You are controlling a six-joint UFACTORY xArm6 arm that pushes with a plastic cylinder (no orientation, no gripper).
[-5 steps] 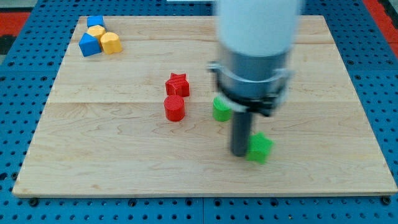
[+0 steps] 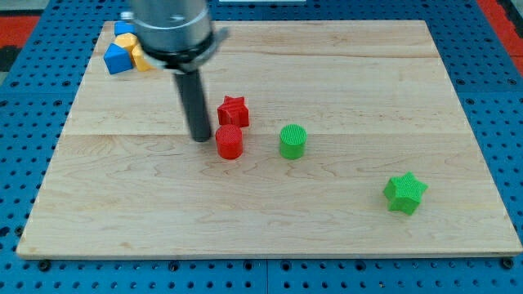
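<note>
My tip (image 2: 200,139), a bare rod with nothing to open or close, has swung from the green star (image 2: 405,193), itself shifted toward the view's right, to just left of the red cylinder (image 2: 230,141).

The arm enters from the view's top left, its grey collar blurred, and ends in a straight dark rod held upright. My tip (image 2: 200,138) rests on the table top, left of centre in the view.
</note>
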